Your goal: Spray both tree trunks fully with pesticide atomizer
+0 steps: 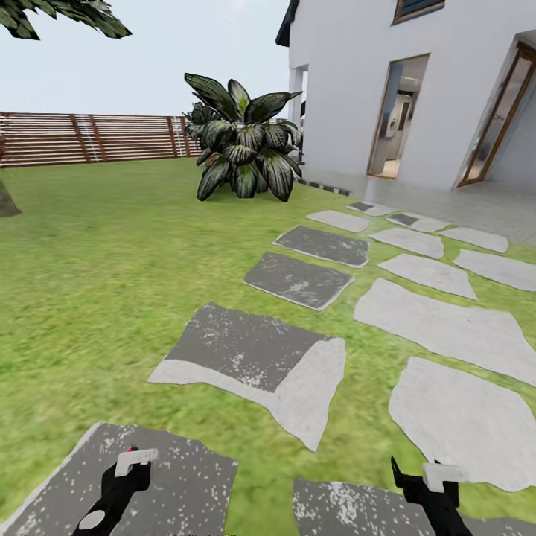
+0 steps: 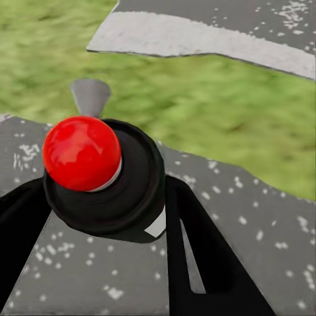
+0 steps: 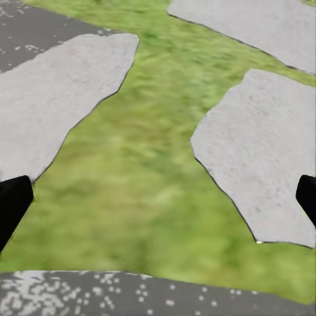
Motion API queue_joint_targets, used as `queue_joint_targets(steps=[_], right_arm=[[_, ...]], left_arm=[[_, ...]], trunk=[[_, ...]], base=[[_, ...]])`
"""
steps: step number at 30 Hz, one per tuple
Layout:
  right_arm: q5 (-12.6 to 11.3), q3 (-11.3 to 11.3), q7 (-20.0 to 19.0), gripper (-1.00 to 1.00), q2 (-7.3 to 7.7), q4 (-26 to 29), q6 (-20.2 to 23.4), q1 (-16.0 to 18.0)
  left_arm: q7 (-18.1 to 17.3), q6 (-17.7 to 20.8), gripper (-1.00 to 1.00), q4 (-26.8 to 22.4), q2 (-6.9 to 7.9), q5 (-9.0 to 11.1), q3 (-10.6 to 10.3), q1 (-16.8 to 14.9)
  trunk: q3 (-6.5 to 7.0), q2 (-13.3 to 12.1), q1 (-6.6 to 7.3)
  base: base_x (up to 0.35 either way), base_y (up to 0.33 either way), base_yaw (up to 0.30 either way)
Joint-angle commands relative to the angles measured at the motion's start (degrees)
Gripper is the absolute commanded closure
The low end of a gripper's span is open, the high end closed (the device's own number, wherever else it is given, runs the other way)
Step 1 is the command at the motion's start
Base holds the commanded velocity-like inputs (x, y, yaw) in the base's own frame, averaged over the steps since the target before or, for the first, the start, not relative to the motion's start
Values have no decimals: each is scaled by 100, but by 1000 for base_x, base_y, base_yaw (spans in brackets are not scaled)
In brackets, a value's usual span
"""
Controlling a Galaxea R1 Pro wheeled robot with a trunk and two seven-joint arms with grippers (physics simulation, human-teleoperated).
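Down at the bottom of the head view, the left gripper hangs over a dark stepping stone. The left wrist view shows what it carries: a round black body with a glossy red knob on top and a small grey cone beyond it. By my reading that is the pesticide atomizer, though the cap shows red, not green. The black fingers press in on both flanks, so it looks clamped and off the floor. The right gripper is spread wide with nothing between its fingers, just grass and pale paving below.

So the pickup looks done, and we're in the approach to the trees. One tree trunk barely peeks in at the far left edge, with jagged foliage overhead. Straight ahead are a broad-leaved plant, the fence and the house.

The next move calls for swinging left, closing on that trunk, and pointing the nozzle at the bark.
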State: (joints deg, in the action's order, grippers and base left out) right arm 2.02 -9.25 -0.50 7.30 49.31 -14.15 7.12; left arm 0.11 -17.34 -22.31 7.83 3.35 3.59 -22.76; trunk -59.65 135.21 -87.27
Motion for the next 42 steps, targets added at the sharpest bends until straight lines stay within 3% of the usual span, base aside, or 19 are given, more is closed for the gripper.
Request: queue_joint_targets(steps=[1, 14, 42], right_arm=[[0, 1, 1, -100, 0, -2, 0, 0], [0, 2, 6, -100, 0, -83, 0, 0], [0, 2, 4, -100, 0, -88, 0, 0]], left_arm=[[-3, -1, 100, -1, 0, 0, 1, 0], [-8, -6, 100, -1, 0, 0, 5, 0], [-46, 3, 100, 7, 8, 51, 30, 0]], trunk=[[0, 0, 0], [0, 0, 0], [0, 0, 0]], base=[[0, 0, 275], [17, 1, 277], [321, 113, 277]])
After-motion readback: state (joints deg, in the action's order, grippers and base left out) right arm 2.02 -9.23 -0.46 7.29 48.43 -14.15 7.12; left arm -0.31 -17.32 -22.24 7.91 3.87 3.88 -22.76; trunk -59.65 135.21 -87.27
